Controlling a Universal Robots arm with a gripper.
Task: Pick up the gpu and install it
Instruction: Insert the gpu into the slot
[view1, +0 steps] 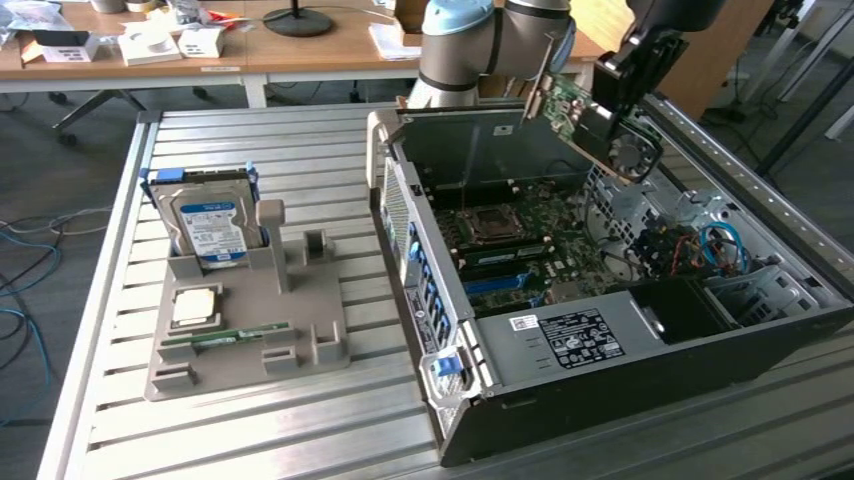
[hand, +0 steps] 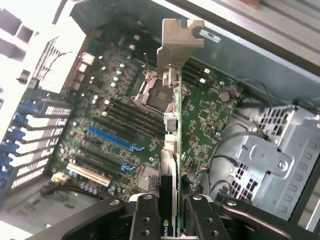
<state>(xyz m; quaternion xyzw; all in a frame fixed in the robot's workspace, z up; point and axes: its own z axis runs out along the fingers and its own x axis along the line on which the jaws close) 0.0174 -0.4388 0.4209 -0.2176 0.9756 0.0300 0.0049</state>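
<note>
The gpu, a green circuit card with a silver bracket at one end, hangs tilted over the back of the open computer case. My gripper is shut on it. In the wrist view the gpu shows edge-on, clamped between my black fingers at the gripper. It is above the motherboard and clear of it. A blue slot and a white slot lie on the board below.
A grey parts holder on the slatted metal table carries a hard drive, a processor and a memory stick. Inside the case, a metal drive cage and cables sit beside the motherboard.
</note>
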